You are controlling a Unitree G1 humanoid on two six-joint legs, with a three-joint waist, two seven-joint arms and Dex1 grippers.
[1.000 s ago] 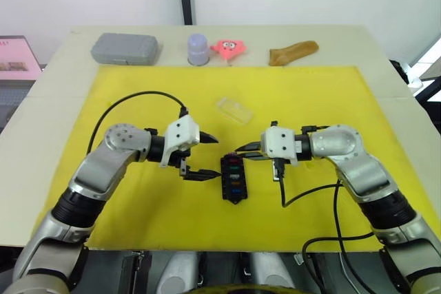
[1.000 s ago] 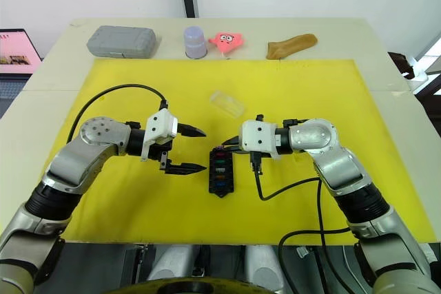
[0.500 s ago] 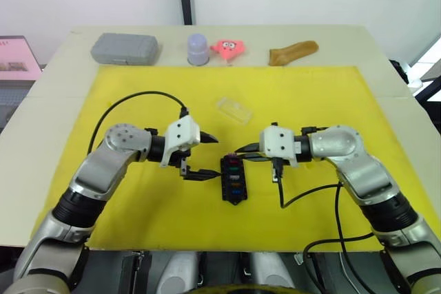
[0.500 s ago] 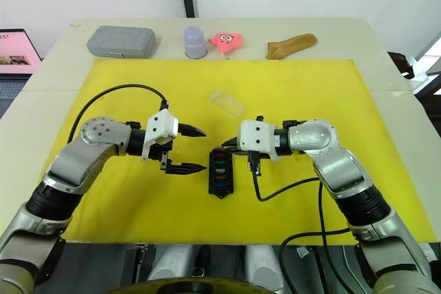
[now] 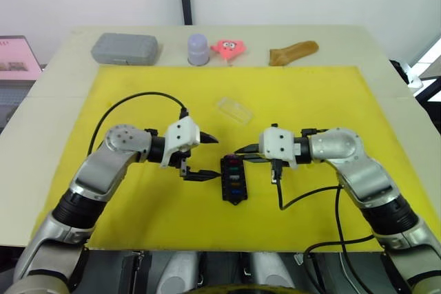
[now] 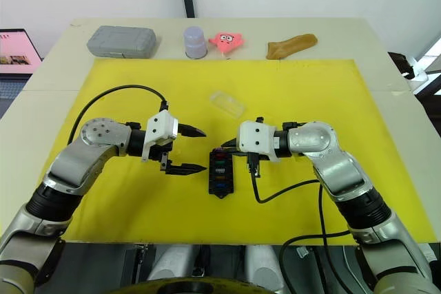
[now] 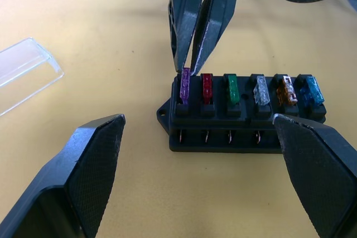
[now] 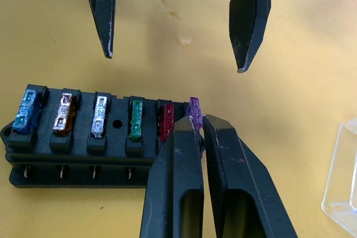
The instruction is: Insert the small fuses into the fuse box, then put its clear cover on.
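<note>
- A pale beige table (image 5: 48, 111) is shown, with most of its top covered by a yellow mat (image 5: 317, 101).
- Along the far edge of the table, off the mat, four items are laid in a row: a grey rounded case (image 5: 125, 47), a grey-lilac cup (image 5: 198, 49), a pink star-shaped toy (image 5: 230, 47) and a tan, elongated piece (image 5: 293, 51).
- On the mat, the fuse box (image 5: 232, 178) is seen near the middle, with the small fuses (image 7: 250, 89) seated in a row in its slots.
- The clear cover (image 5: 234, 109) is laid on the mat beyond the fuse box, apart from it.
</note>
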